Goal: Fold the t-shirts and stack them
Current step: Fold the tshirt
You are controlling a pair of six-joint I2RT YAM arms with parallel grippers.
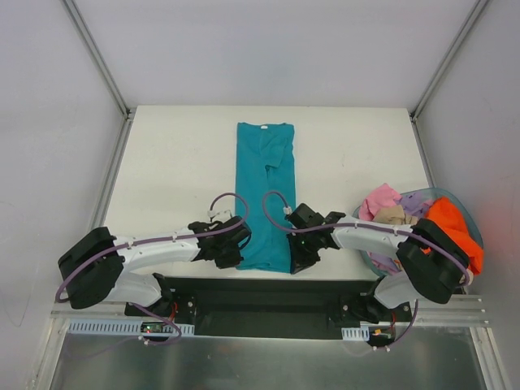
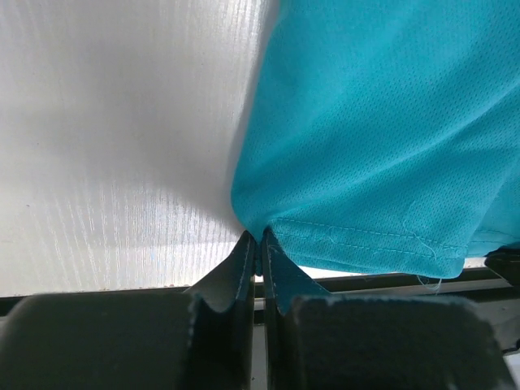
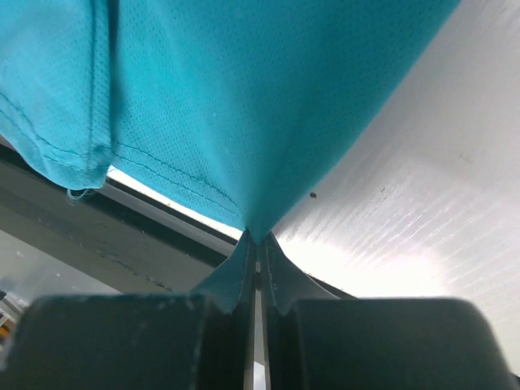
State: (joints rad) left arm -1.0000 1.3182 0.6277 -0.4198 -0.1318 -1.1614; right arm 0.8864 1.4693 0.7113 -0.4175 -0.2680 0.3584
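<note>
White tubes on both, left arm and right arm, with chunky black joints. A purple cable loops off each. Small green board at the base. Fingers dark, tapering to thin tips.

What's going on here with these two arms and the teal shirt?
Two robot arms are folding a teal shirt that lies as a long narrow strip on the white table. The left gripper and the right gripper are each pinched shut on a near corner of its hem. An orange shirt and a pink shirt sit with others in the basket on the right.
</note>
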